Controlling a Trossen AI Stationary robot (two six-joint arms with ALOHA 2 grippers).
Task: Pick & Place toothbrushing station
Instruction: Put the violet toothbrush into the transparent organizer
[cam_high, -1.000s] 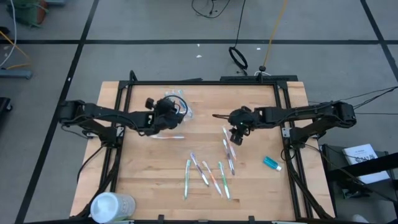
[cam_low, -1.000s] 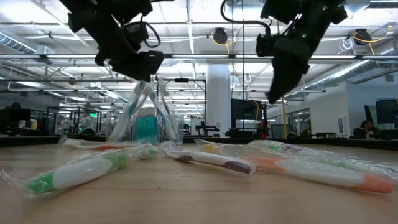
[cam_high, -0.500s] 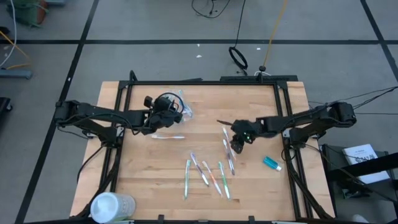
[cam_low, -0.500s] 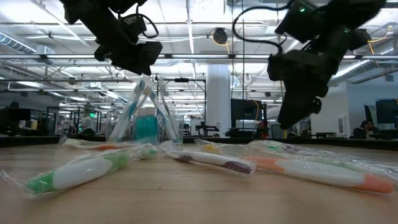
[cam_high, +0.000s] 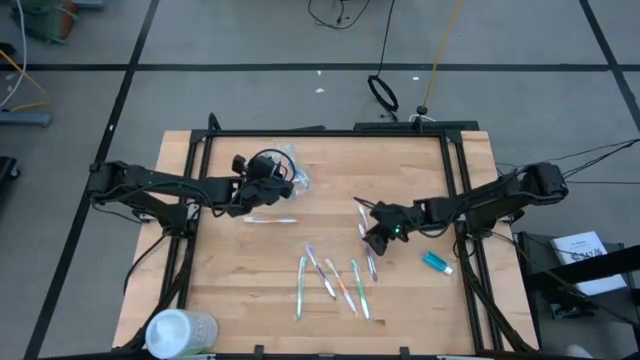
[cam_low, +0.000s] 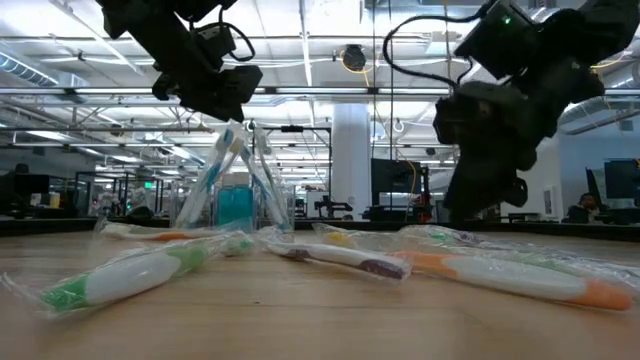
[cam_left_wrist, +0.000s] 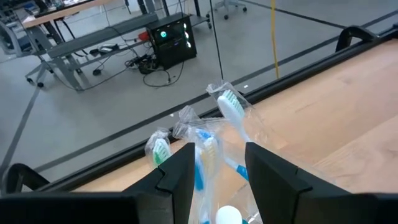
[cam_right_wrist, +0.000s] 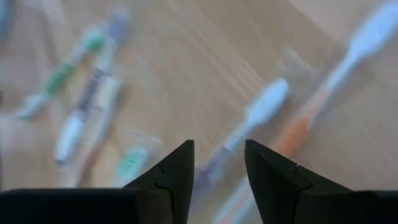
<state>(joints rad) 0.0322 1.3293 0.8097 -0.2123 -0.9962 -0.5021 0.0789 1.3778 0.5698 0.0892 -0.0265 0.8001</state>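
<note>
A small clear cup (cam_high: 292, 173) stands at the table's far left-middle with several wrapped toothbrushes (cam_left_wrist: 231, 111) upright in it, heads up. My left gripper (cam_high: 274, 181) is open just above them; in the left wrist view (cam_left_wrist: 217, 171) the brush tops show between its fingers, and I cannot tell whether they touch. My right gripper (cam_high: 375, 240) is open and empty, low over wrapped toothbrushes (cam_high: 366, 228) lying flat on the table; they show blurred in the right wrist view (cam_right_wrist: 264, 109). More brushes (cam_high: 335, 282) lie nearer the front. A teal tube (cam_high: 437, 262) lies at the right.
A big white cylindrical container (cam_high: 180, 332) lies at the near left corner. One wrapped brush (cam_high: 270, 219) lies on the wood just in front of the cup. Black frame rails (cam_high: 190, 215) run along the table's left, far and right sides.
My right gripper has gone toward the table's near edge and down, from beside the far ends of the loose brushes to low over them, staying open. My left gripper has risen a little above the brushes in the cup.
</note>
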